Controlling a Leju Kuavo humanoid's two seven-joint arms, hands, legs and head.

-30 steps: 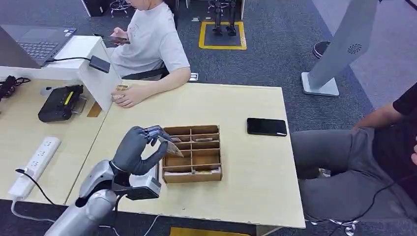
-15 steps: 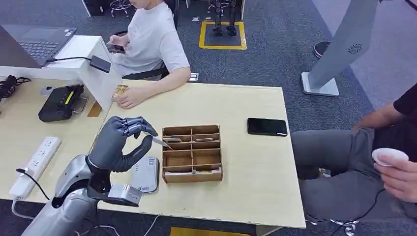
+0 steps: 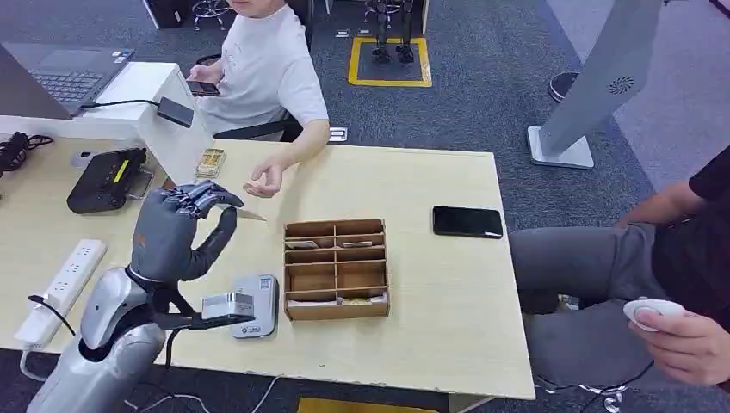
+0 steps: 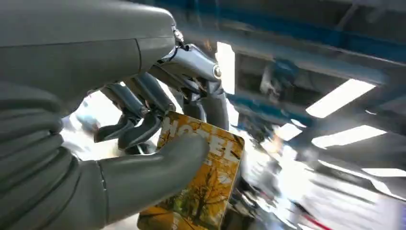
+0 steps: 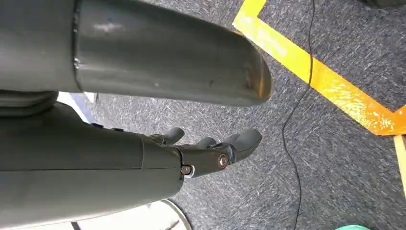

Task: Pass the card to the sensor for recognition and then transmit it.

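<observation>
My left hand (image 3: 176, 232) is raised above the table's left part, left of the wooden compartment box (image 3: 336, 268). It pinches a thin card (image 3: 250, 215) between thumb and fingers, with the card's free end pointing to the right. In the left wrist view the card (image 4: 206, 177) is yellow-orange with a tree picture and the word HOTEL, and the thumb (image 4: 158, 167) presses on its face. The grey-white sensor pad (image 3: 256, 305) lies flat on the table below the hand, next to the box. A seated person's open hand (image 3: 262, 182) hovers just beyond the card. My right hand (image 5: 210, 148) hangs over grey carpet, holding nothing.
A black phone (image 3: 467, 221) lies right of the box. A small stack of cards (image 3: 210, 161) sits by the white partition (image 3: 168, 129). A power strip (image 3: 64, 280) and a black device (image 3: 108, 179) are on the left desk. A second person at the right holds a white object (image 3: 652, 311).
My left hand has carried the card left and up, away from the box and past the sensor pad. The seated person's hand has lifted off the table toward the card.
</observation>
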